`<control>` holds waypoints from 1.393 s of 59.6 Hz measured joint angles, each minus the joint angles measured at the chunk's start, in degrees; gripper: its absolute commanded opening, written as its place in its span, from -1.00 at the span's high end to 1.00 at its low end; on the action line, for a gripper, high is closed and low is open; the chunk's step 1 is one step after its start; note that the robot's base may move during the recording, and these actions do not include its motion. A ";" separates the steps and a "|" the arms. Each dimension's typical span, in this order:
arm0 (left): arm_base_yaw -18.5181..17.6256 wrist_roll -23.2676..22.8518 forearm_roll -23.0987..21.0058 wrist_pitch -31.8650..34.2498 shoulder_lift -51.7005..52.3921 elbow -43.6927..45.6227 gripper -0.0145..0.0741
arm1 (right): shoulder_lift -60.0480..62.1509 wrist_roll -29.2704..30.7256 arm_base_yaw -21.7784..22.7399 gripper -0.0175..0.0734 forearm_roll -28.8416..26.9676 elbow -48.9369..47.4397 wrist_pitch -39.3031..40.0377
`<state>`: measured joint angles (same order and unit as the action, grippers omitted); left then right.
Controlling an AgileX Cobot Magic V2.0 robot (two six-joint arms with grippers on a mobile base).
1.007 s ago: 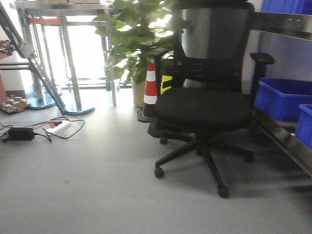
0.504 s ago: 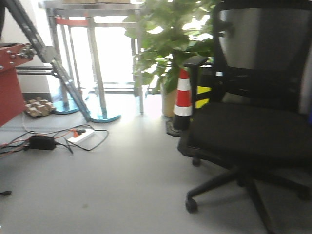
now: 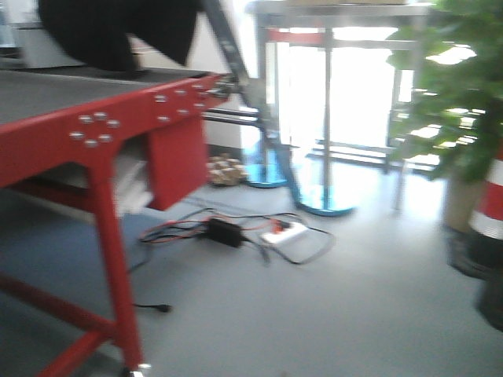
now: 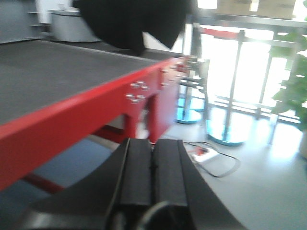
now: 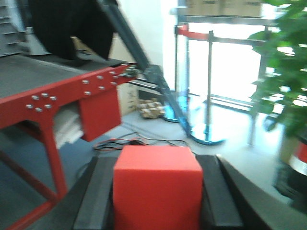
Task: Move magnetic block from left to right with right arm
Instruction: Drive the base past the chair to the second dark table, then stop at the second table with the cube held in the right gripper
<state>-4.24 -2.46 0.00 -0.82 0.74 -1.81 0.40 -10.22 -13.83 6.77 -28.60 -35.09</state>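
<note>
Grey floor [image 3: 354, 314] fills the front view, all of it blurred. A red-framed table [image 3: 102, 137] with a dark top stands at the left, and a black shape [image 3: 110, 31] that I cannot make out sits on its far end. On the floor beyond the table lie tangled cables [image 3: 181, 229], a black adapter [image 3: 224, 232] and a white power strip [image 3: 284, 232]. Behind them rises a metal rack [image 3: 326, 102] on blue round feet. A leafy plant [image 3: 464, 118] and a red-and-white cone [image 3: 491, 208] close the right edge.

The magnetic block [image 5: 156, 182] sits in the right gripper [image 5: 157, 191], pinched between its two black fingers [image 5: 98, 196], with the table off to its left. The left gripper [image 4: 153, 167] has its pads pressed flat together with nothing between them.
</note>
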 measured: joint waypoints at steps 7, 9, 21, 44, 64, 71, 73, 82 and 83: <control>0.00 0.00 0.00 0.00 0.00 0.00 0.94 | 0.00 0.00 0.00 0.14 0.00 0.00 0.00; 0.00 0.00 0.00 0.00 0.00 0.00 0.94 | 0.00 0.00 0.00 0.14 0.00 0.00 0.00; 0.00 0.00 0.00 0.00 0.00 0.00 0.94 | 0.00 0.00 0.00 0.14 0.00 0.00 0.00; 0.00 0.00 0.00 0.00 0.00 0.00 0.93 | 0.00 0.00 0.00 0.14 0.00 0.00 0.00; 0.00 0.00 0.00 0.00 0.00 0.00 0.94 | 0.00 0.00 0.00 0.14 0.00 0.00 0.00; 0.00 0.00 0.00 0.00 0.00 0.00 0.93 | 0.00 0.00 0.00 0.14 0.00 0.00 0.00; 0.00 0.00 0.00 0.00 0.00 0.00 0.94 | 0.00 0.00 0.00 0.14 0.00 0.00 0.00; 0.00 0.00 0.00 0.00 0.00 0.00 0.94 | 0.00 0.00 0.00 0.14 0.00 0.00 0.00; 0.00 0.00 0.00 0.00 0.00 0.00 0.94 | 0.00 0.00 0.00 0.14 0.00 0.00 0.00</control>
<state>-4.24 -2.46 0.00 -0.82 0.74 -1.81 0.40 -10.22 -13.83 6.77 -28.60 -35.09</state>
